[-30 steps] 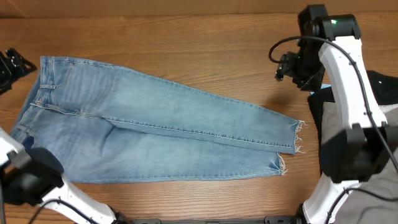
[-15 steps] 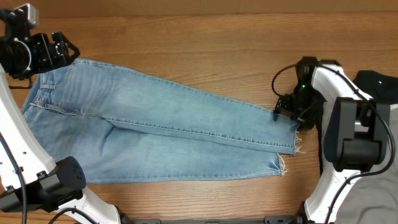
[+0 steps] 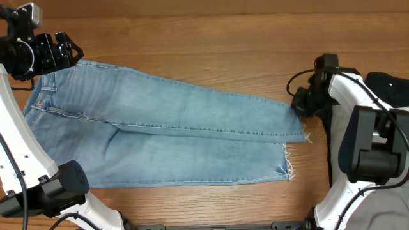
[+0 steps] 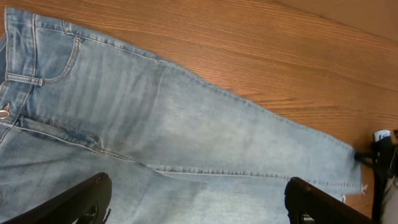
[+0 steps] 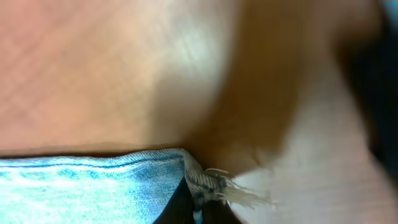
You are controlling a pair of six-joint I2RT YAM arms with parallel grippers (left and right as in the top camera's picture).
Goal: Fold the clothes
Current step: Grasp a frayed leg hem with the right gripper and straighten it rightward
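The clothes here are light blue denim jeans [image 3: 166, 128] lying flat across the wooden table, waistband at the left, frayed ankle hems at the right. My right gripper [image 3: 299, 105] is shut on the frayed hem [image 5: 217, 186] of the far leg, low at the table; the denim [image 5: 81, 186] runs off to the left in its wrist view. My left gripper [image 3: 75, 52] hovers open above the waistband corner at the far left. In the left wrist view its dark fingers [image 4: 81, 202] stand wide apart over the jeans [image 4: 186, 124], nothing between them.
Black and grey garments [image 3: 390, 89] lie piled at the right edge behind the right arm, with more grey cloth [image 3: 390, 204] at the bottom right. Bare wood [image 3: 192, 45] runs along the far side. The right gripper [image 4: 379, 152] shows at the leg's end in the left wrist view.
The right gripper came down to the far leg's hem and shut on it, tugging it slightly up and right. The left arm swung in over the waistband and has held there.
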